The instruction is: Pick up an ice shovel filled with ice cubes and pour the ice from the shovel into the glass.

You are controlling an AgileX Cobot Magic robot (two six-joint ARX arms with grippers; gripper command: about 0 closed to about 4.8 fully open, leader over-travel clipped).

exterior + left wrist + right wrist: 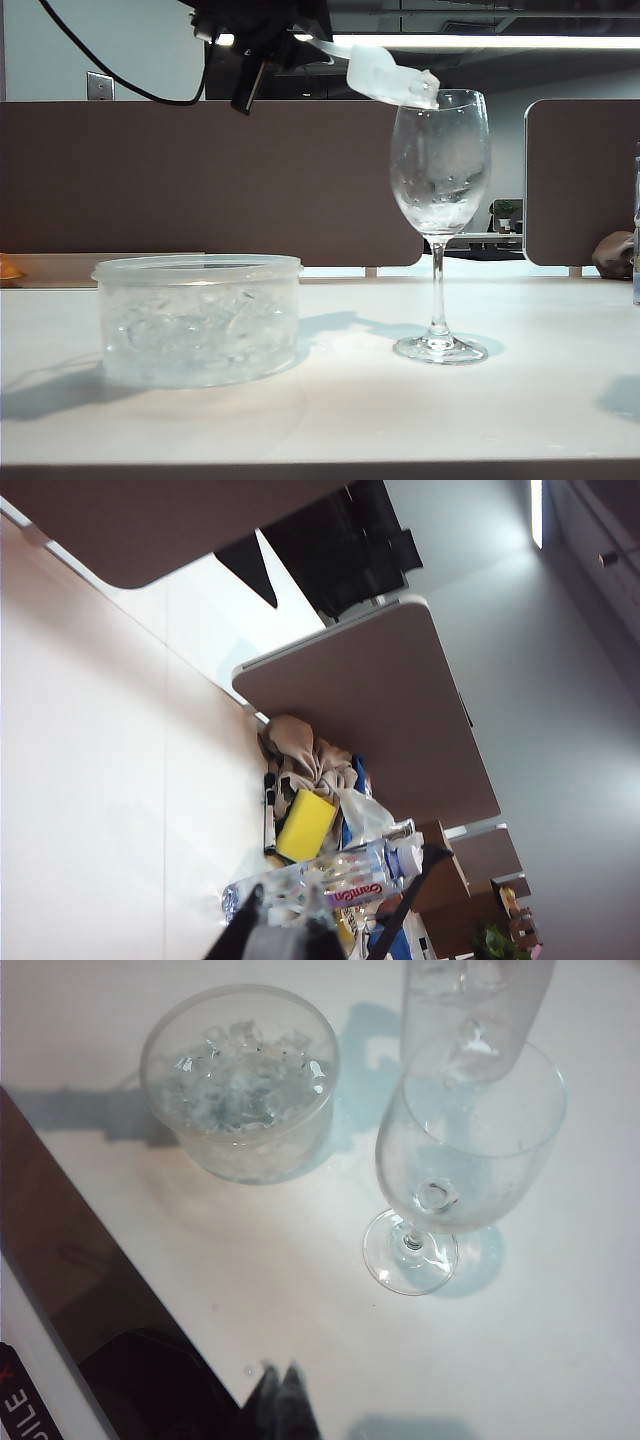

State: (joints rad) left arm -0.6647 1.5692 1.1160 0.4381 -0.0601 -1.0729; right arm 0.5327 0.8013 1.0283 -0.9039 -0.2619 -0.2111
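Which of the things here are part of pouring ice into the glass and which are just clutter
Job: ice shovel in left gripper, ice cubes, glass, ice tub.
Clutter: water bottle, yellow sponge, potted plant.

The left gripper (262,70) is cased in black, with a black cable (100,70) trailing off; dark fingertips (280,1390) are seen on the right gripper (278,1392).

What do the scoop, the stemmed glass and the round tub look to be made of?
Ice shovel, held by the left gripper over the rim: likely plastic, milky and translucent.
Glass: seemingly real glass, clear with bright glints, fogged and droplet-marked, thin stem.
Tub: probably thin clear plastic, cloudy wall, rolled lip, ice cubes inside.
The right gripper hangs apart.
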